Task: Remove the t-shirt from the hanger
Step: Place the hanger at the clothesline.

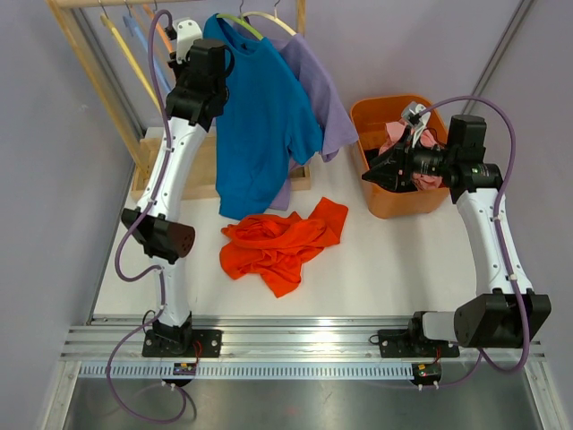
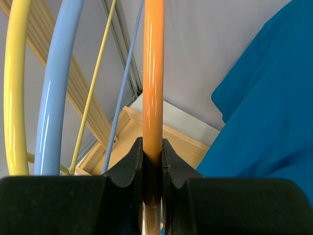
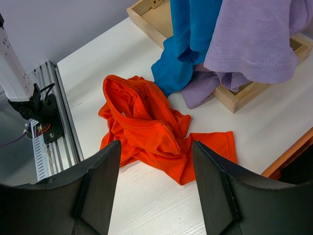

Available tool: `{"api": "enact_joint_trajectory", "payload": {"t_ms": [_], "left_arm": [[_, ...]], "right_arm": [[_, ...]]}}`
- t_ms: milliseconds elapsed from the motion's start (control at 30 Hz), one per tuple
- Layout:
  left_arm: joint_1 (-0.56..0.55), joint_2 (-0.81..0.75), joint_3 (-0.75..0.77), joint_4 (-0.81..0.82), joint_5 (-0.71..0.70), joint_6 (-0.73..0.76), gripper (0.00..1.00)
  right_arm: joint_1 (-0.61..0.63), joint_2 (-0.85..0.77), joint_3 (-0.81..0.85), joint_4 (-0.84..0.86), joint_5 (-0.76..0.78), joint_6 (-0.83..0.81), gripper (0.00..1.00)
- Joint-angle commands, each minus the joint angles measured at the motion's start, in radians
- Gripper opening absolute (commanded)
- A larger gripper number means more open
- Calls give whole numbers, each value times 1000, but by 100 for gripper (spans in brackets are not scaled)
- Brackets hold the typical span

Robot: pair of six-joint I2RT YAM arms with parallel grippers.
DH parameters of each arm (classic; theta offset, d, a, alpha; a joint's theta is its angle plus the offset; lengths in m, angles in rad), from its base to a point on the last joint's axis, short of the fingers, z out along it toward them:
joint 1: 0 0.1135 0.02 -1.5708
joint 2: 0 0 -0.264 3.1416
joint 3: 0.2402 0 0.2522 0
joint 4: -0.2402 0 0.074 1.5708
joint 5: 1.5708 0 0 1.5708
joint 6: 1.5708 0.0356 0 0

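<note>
On table (image 1: pixel 376 260), orange t-shirt (image 1: pixel 279 242), crumpled

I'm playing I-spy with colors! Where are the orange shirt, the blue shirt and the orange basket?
orange shirt (image 1: pixel 282 242), top view, middle of the crumpled heap on the table.
blue shirt (image 1: pixel 264 125), top view, chest of the hanging shirt.
basket (image 1: pixel 394 204), top view, its near outer wall.

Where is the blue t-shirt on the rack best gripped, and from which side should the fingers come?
Probably its bottom hem: the blue t-shirt hangs flat and its lower edge falls free near the table. Come from the near side, because the purple t-shirt hangs close behind it.
</note>
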Motion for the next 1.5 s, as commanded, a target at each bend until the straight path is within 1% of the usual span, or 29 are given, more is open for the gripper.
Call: {"api": "enact_joint_trajectory", "payload": {"t_ms": [0, 33, 100, 167, 233, 267, 300, 367, 400, 467, 500, 533, 600, 733, 967, 1033, 1100, 1133, 1167, 1200, 1233, 1267, 1300, 1333, 1367, 1400, 1433, 1467], "left_arm": [[35, 8, 33, -12, 42, -87, 10], [37, 0, 27, -18, 60, -108, 12], [35, -18, -7, -23, 81, -130, 23], [35, -58, -36, -15, 118, -165, 27], [34, -81, -71, -6, 150, -190, 36], [32, -101, -80, -4, 158, -196, 38], [31, -109, -85, -3, 161, -199, 44], [26, -128, -93, -1, 175, -204, 51], [26, -136, -94, -1, 187, -208, 58], [23, -145, -96, 0, 198, -213, 65], [22, -158, -97, 3, 207, -216, 67], [22, -164, -100, 5, 226, -219, 72], [15, -185, -113, 10, 236, -225, 77], [12, -237, -163, 25, 301, -257, 86], [2, -319, -212, 49, 373, -287, 95], [2, -336, -214, 51, 414, -282, 95], [2, -365, -219, 51, 436, -273, 97], [2, -378, -234, 53, 462, -262, 99], [2, -394, -246, 60, 477, -250, 99], [2, -438, -266, 69, 521, -228, 99], [2, -460, -312, 79, 551, -216, 99], [2, -489, -339, 103, 586, -199, 99], [2, -533, -361, 109, 626, -182, 99], [2, -558, -378, 111, 723, -149, 99], [2, -579, -413, 100, 773, -135, 99], [2, -599, -435, 96, 813, -124, 99], [2, -657, -468, 92, 894, -107, 99], [2, -691, -548, 106, 929, -98, 99]], "right_arm": [[-5, -35, -12, 43, -24, 10, 67], [-5, -38, -13, 38, -27, 6, 67], [-5, -44, -19, 31, -30, -7, 67], [-5, -50, -21, 20, -35, -19, 67], [-5, -48, -24, 14, -38, -22, 67], [-5, -48, -24, 12, -38, -23, 67], [-5, -50, -27, 14, -39, -22, 66], [-5, -48, -27, 15, -44, -22, 67], [-5, -47, -24, 15, -47, -22, 67], [-5, -48, -24, 14, -49, -22, 67], [-5, -45, -24, 15, -50, -22, 66], [-5, -45, -24, 14, -52, -20, 67], [-5, -47, -24, 14, -53, -20, 67], [-5, -50, -25, 9, -58, -27, 67], [-5, -50, -25, -19, -67, -68, 67], [-3, -51, -19, -73, -87, -123, 68], [-3, -48, -1, -133, -107, -230, 71], [-2, -45, 11, -248, -140, -296, 74], [4, -41, 36, -314, -159, -448, 75], [10, -27, 47, -380, -177, -530, 77], [18, -21, 57, -529, -179, -618, 80], [70, -13, 73, -605, -171, -805, 80], [102, 2, 76, -676, -135, -897, 81], [134, 10, 70, -774, -110, -974, 82], [165, 14, 56, -802, -81, -1085, 85], [246, 19, 16, -810, -49, -1108, 86], [282, 19, -10, -786, 18, -1110, 86], [326, 21, -36, -763, 49, -1099, 88]]}}
